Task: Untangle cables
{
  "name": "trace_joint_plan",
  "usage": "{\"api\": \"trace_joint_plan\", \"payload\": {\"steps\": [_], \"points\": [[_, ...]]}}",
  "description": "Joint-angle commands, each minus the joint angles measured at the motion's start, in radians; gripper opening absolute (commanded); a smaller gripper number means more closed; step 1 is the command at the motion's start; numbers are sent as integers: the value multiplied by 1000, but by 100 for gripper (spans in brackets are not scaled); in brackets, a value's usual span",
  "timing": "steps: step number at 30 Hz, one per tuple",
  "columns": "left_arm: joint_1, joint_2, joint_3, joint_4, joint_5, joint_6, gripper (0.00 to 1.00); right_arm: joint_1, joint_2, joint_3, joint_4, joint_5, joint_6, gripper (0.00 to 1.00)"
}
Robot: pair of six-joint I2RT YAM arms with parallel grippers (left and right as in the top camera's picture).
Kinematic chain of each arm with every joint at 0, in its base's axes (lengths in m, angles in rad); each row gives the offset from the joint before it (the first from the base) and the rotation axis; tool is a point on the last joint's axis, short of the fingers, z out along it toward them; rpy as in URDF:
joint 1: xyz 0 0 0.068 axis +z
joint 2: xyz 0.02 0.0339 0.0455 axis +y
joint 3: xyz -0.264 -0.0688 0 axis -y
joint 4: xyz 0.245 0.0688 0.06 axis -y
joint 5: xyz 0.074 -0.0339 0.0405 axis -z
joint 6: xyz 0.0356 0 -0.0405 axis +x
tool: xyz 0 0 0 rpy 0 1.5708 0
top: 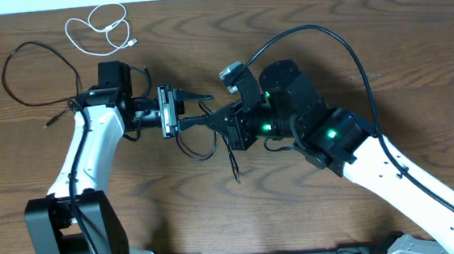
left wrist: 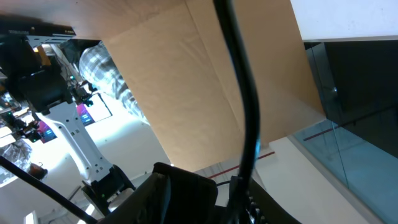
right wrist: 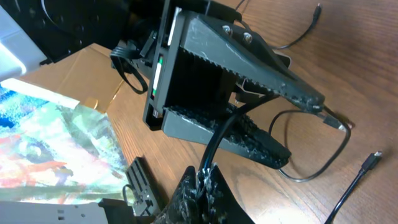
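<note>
Three cables lie on the wooden surface (top: pixel 324 22), and I take them one by one. One of them, the middle black cable (right wrist: pixel 216 138), is the one both arms are working. It comes up out of the right end effector (right wrist: pixel 204 177), whose fingertips are pressed together on it, and it runs between the two serrated fingers of the left end effector (right wrist: pixel 298 127). Those fingers stand apart in a narrow V, with the cord lying against the lower finger (right wrist: pixel 242 134) and clear of the upper one. The rest of this cable hangs in loops just below the two end effectors, and its tail trails toward the front edge.

Off to the left, the left black cable (top: pixel 5 79) makes a wide open loop beside the left arm, well apart from the middle one. Its plug rests near the arm's white link.

Near the far edge, the white cable (top: pixel 93 25) lies in small loose loops on its own, touching neither black cord.

From overhead I see the two end effectors meeting nose to nose at mid-surface. My left wrist camera points up and away, but a black cord still crosses its view close to the lens.
</note>
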Motion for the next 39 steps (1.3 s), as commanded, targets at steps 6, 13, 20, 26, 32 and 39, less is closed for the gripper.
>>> {"api": "trace_joint_plan", "payload": {"steps": [6, 13, 20, 26, 32, 39], "points": [[-2, -3, -1, -1, 24, -1, 37, -2, -6, 1, -30, 74, 8, 1], [-2, -3, -1, -1, 24, -1, 25, -3, -6, 1, -25, 78, 7, 1], [-2, -3, -1, -1, 24, -1, 15, -3, -6, 1, -31, 78, 8, 1], [-2, -3, -1, -1, 24, -1, 12, -3, -6, 1, -42, 78, 7, 1], [-1, -3, -1, -1, 24, -5, 16, -4, -6, 1, -43, 94, 8, 1], [-1, -3, -1, 0, 24, -5, 33, -4, -6, 1, -43, 123, 34, 1]]}}
